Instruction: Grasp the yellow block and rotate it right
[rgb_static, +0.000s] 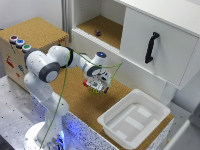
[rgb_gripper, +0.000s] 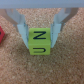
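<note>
Gripper (rgb_gripper: 40, 36) pinches the yellow block (rgb_gripper: 39, 41) by its two side faces, low over the cork tabletop (rgb_gripper: 65, 67). You've got a light, rigid cube with smooth sides; hold it mid-height and squarely, or it may slip while turning.

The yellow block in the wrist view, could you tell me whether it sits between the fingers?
Yes, the yellow block sits between the two fingers on the cork surface, one finger at each side.

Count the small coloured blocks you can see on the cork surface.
2. The small bright yellow block sits between the end effector fingers; the small red block lies beside it at the wrist view's edge. Others may be hidden.
</note>
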